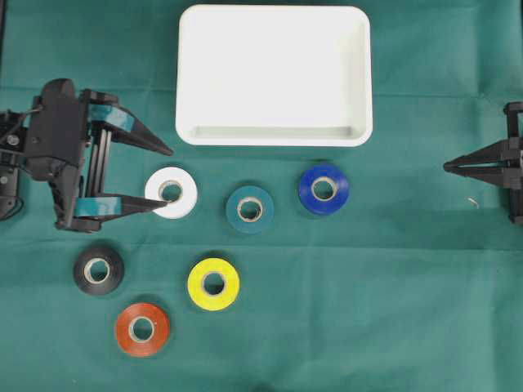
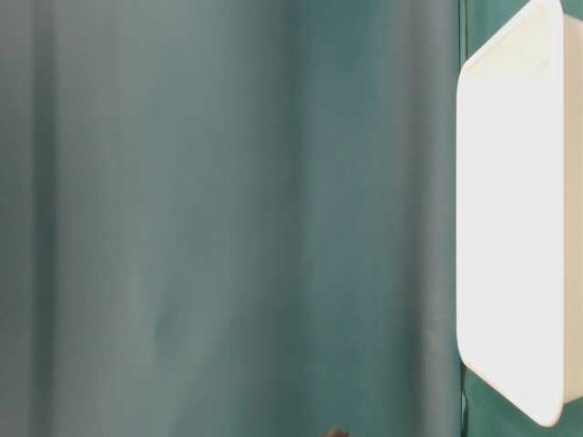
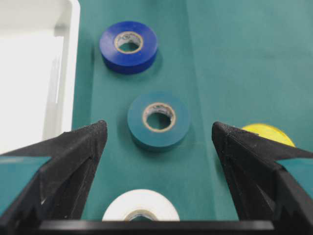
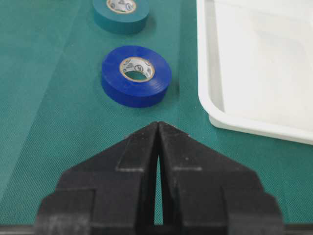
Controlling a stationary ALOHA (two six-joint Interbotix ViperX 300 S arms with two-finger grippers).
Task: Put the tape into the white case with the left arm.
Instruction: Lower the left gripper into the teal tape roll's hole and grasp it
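Leftmost in the overhead view, the left arm's black pincer [image 1: 155, 178] with teal bands on its fingers stands spread wide and holds nothing; its lower fingertip lies over the near edge of the white roll of tape [image 1: 171, 193], the upper one points toward the corner of the tray. Below it on the green cloth of the bench [image 1: 368, 310] sit a black roll of tape [image 1: 98, 269] and, further down, an orange-red roll of tape [image 1: 142, 329], close together but apart. Next comes a yellow roll of tape [image 1: 213, 283], then a teal roll of tape [image 1: 249, 209] just right of the white one. Above these, at the far side of the bench, lies the shallow white rectangular plastic case [image 1: 274, 135] with rounded corners and a raised rim; nothing lies in it. A blue roll of tape [image 1: 324, 189] sits just below its right corner. All six rolls lie flat, outside the case. At the far right edge, the right arm's plain black pincer [image 1: 448, 167] has its fingers pressed together on nothing, pointing toward the blue roll and well apart from it.
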